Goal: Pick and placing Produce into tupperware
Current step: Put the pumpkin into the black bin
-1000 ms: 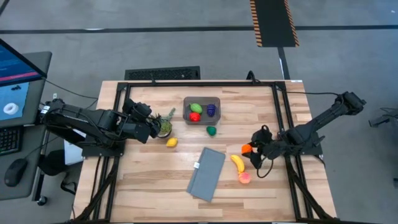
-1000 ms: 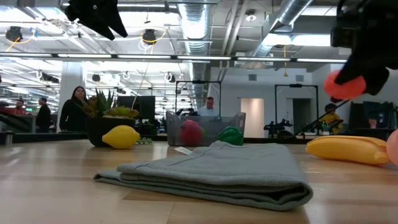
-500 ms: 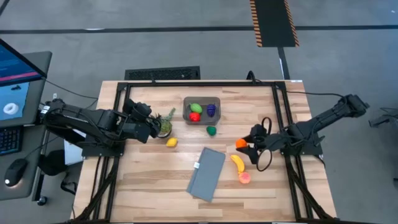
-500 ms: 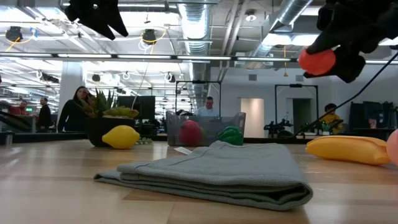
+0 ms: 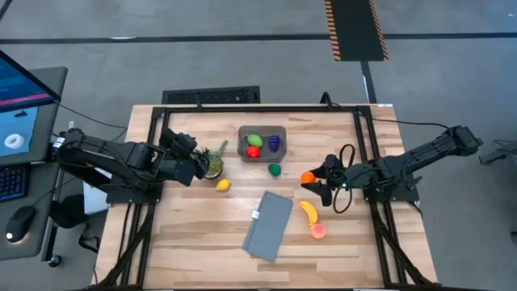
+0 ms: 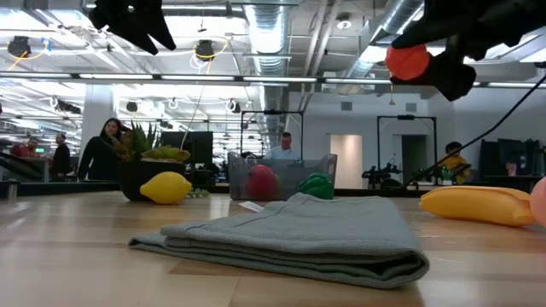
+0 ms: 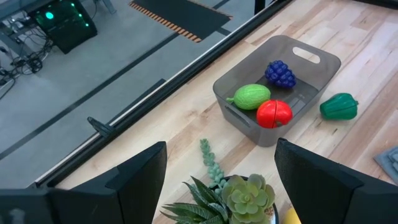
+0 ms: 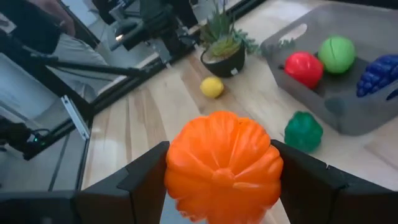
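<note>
right hand (image 5: 317, 181): clamped on ribbed orange plastic pumpkin (image 8: 222, 165), lifted above counter (image 5: 339, 242) for carry toward smoky-grey translucent tub (image 5: 262, 143) | left hand (image 5: 194, 166): empty, jaws parted, waiting by potted plant (image 5: 213, 162)

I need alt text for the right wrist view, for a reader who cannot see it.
The right gripper holds an orange pumpkin above the wooden table. Beyond lie a dark green pepper, a lemon, a potted plant and the grey tupperware with three pieces inside.
</note>
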